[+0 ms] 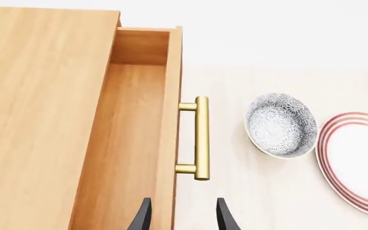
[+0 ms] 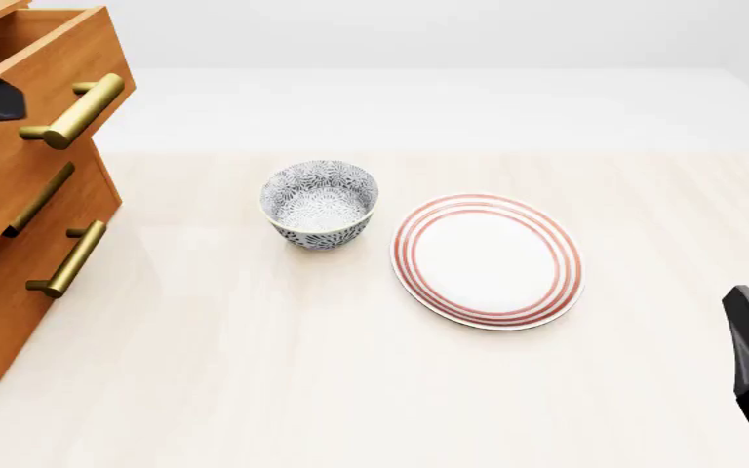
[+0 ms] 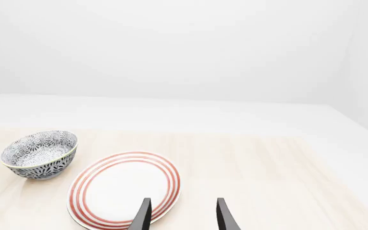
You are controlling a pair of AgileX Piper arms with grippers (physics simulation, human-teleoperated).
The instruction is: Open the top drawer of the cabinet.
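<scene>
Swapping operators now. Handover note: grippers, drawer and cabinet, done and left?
Left gripper: open, holding nothing, just short of the top drawer's brass handle.
Right gripper: open, idle at the table's right, well to the right of the red-ringed plate.
Top drawer of the cabinet at far left: pulled out past the two lower drawers, inside looks empty.
Left: judge whether it is open far enough; if so, retract the left arm.
</scene>
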